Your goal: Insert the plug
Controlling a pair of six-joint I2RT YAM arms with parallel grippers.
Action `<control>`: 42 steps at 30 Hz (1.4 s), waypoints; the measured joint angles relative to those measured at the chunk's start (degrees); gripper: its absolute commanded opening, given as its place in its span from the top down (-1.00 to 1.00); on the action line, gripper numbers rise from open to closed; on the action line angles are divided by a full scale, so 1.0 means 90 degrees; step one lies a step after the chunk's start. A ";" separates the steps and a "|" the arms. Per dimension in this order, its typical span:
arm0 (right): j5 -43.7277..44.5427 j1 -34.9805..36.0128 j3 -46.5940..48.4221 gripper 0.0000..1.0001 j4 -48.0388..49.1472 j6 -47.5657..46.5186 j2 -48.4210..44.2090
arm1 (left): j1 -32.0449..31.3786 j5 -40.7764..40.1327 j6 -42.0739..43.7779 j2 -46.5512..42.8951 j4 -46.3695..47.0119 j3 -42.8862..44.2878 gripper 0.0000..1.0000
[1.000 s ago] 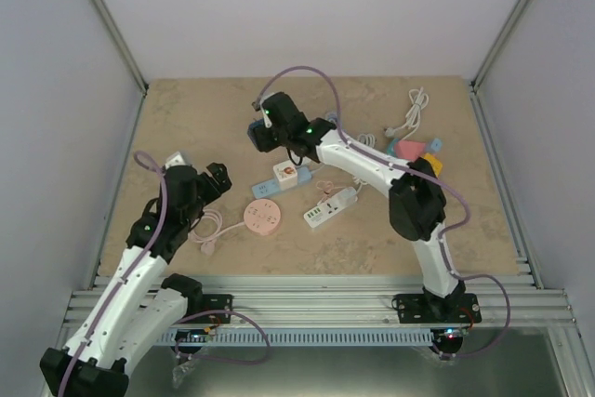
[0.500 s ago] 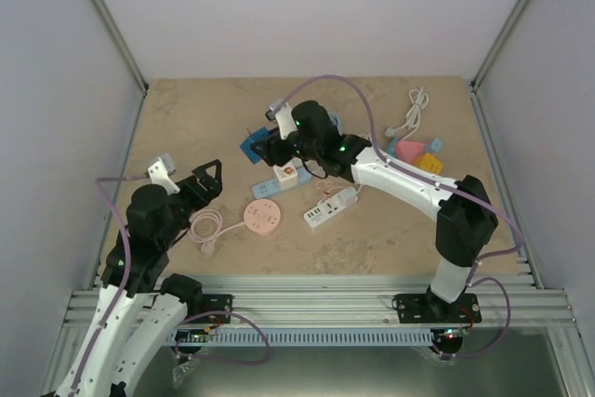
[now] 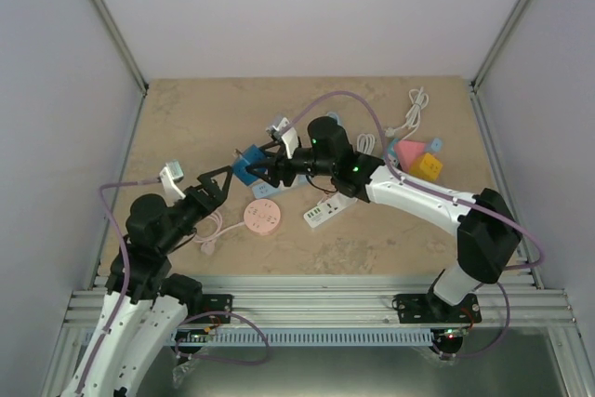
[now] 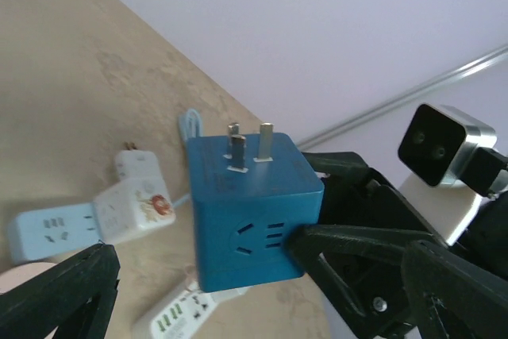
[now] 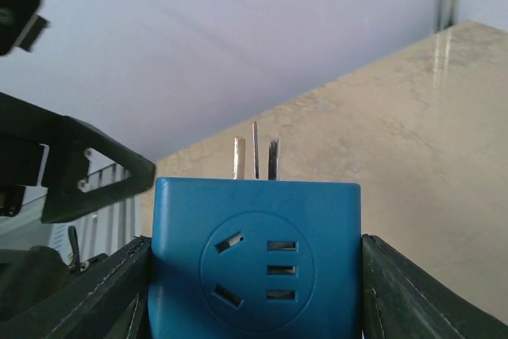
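Above the surface (image 3: 186, 127), near centre: blue cube plug (image 3: 245, 163), lifted clear, prongs (image 4: 246, 144) exposed, is held clamped in the right hand (image 3: 257, 167). At 8 o'clock of it, just beside: left hand (image 3: 212, 189), spread wide, nothing held. Hazards judged: hands may be knocked together; plug may be twisted or dropped if released before being gripped.

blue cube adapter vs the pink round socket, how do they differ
The blue cube adapter is a cube; the pink round socket is a flat disc. The cube adapter is held between the jaws of the right gripper, off the table; the round socket lies on it. Both have outlet slots.
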 measured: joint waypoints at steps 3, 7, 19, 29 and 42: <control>-0.0253 0.0000 -0.0095 -0.01 0.0253 -0.0100 -0.0019 | 0.0000 0.0384 -0.0262 0.0070 0.0389 -0.0102 -0.99; -0.0568 0.0002 -0.0223 -0.01 0.0459 -0.0202 -0.0032 | 0.0000 0.0763 -0.0500 0.0114 0.0882 -0.0102 -0.99; -0.0542 0.0044 -0.0245 -0.01 0.0532 -0.0287 -0.0024 | 0.0000 0.0712 -0.0600 0.0503 0.0903 -0.0199 -0.98; -0.0495 0.0185 -0.0155 -0.06 0.0588 -0.0520 0.0078 | 0.0000 0.0777 -0.0491 0.1061 0.0920 -0.0155 -0.95; -0.0466 0.0294 -0.0148 -0.31 0.0537 -0.0967 0.0119 | 0.0066 0.1209 -0.0634 0.1462 0.1056 -0.0219 -0.19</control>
